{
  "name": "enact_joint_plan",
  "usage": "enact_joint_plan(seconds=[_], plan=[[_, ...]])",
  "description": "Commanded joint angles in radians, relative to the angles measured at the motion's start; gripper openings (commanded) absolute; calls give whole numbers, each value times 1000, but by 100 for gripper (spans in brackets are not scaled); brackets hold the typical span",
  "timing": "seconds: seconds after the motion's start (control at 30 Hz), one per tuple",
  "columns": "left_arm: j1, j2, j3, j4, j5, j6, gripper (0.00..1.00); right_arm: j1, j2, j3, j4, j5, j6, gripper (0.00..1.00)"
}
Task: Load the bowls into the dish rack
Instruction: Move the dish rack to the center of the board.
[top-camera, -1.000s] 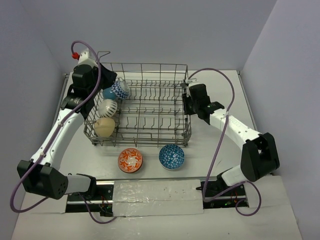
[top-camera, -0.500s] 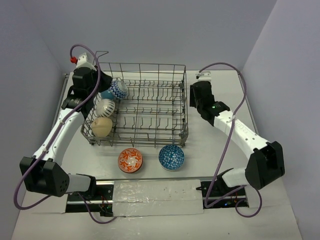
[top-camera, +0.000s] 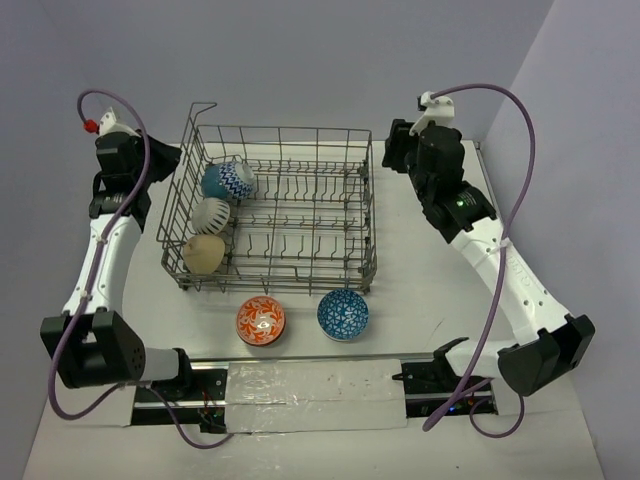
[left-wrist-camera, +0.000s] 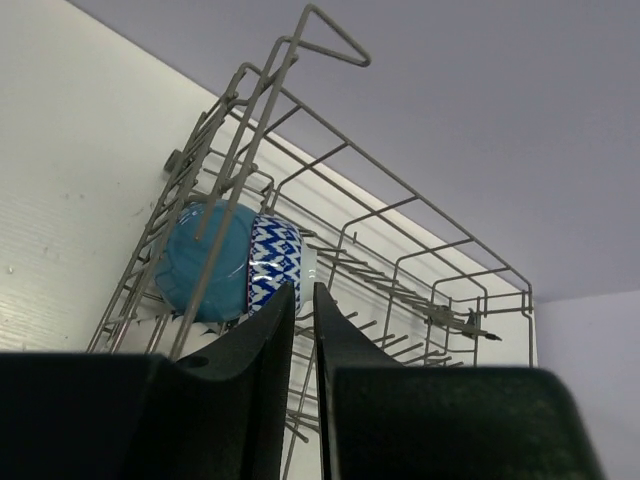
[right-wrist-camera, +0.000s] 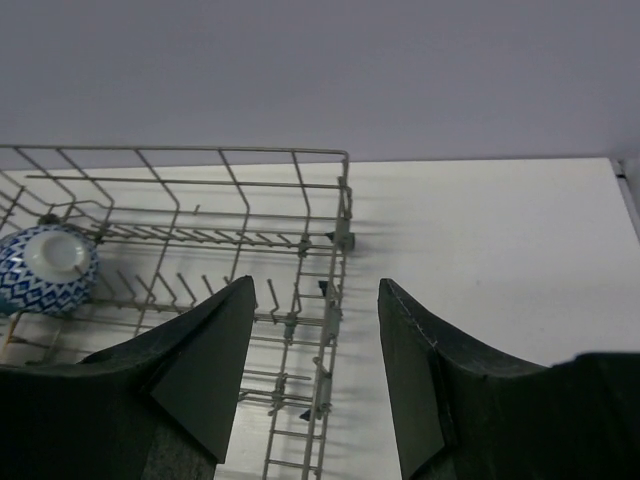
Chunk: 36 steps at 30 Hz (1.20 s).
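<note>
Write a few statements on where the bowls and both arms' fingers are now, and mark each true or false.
1. Three bowls sit in the dish rack: a blue zigzag bowl, a white bowl and a cream bowl. True.
2. The orange bowl lies inside the rack. False: it stands on the table in front of the rack, beside a blue patterned bowl.
3. The right fingers stand open and hold nothing. True.
4. The left fingers grip the cream bowl. False: nothing is between them, and the cream bowl rests in the rack's near left corner.
</note>
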Motion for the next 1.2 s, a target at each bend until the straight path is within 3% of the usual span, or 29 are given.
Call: enact_joint_plan(seconds=[0.0,0.2,0.4,0.6,0.87,1.17], plan=[[25,73,46,0,124,-56,18,2,23,54,-42,-132,-7,60],[23,106,27,38,162,-64,18,10,67,79,-60,-362,-28,61],[26,120,53,-15,98,-27,19,70,266,269,-155,-451,-73,63],[42,129,76,-67,12,-4,19,108,397,459,-217,-465,-80,64],[52,66,44,12,78,19,20,125,427,430,-214,-537,-91,64],[57,-20,29,9,-63,66,21,197,579,565,-301,-549,-125,64]])
